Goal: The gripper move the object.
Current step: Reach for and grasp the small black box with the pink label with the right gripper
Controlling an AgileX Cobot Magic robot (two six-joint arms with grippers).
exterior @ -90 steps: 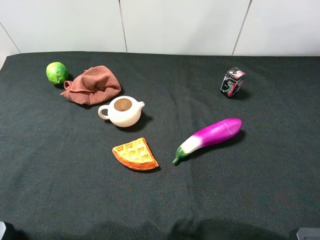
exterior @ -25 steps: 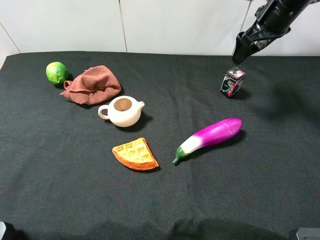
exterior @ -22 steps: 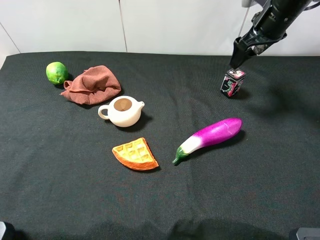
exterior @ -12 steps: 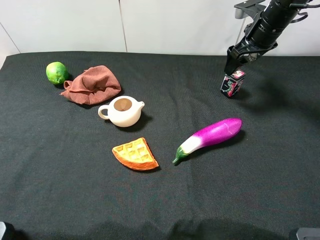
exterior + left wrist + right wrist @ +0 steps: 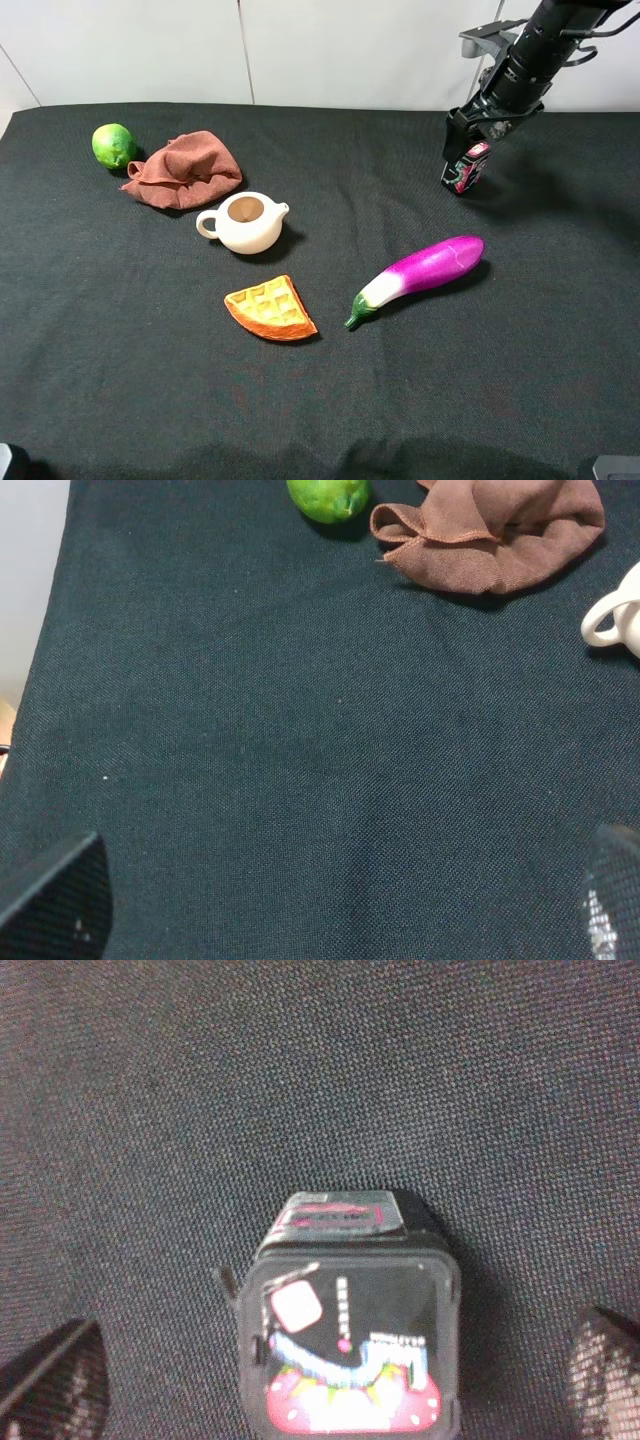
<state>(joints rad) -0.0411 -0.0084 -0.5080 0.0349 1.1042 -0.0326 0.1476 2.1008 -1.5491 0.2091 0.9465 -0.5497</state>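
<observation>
The object, a small black tin [image 5: 468, 170] with pink, white and green graphics, stands at the back right of the black cloth table [image 5: 150, 380]. My right gripper [image 5: 466, 140] hangs just above it, jaws open and straddling its top. In the right wrist view the tin [image 5: 345, 1330] sits between the two dark fingertips [image 5: 50, 1380], which stand wide apart and do not touch it. My left gripper [image 5: 335, 910] is open and empty over bare cloth. It does not show in the high view.
A purple eggplant [image 5: 425, 270] lies in front of the tin. A cream teapot [image 5: 247, 222], a waffle piece [image 5: 270, 308], a brown rag [image 5: 185, 168] and a green lime [image 5: 114, 145] lie on the left half. The white wall [image 5: 350, 50] runs behind the table.
My right arm came in from the top right and dropped down and left onto the tin, jaws now around its top. The tin and the other things have not moved.
</observation>
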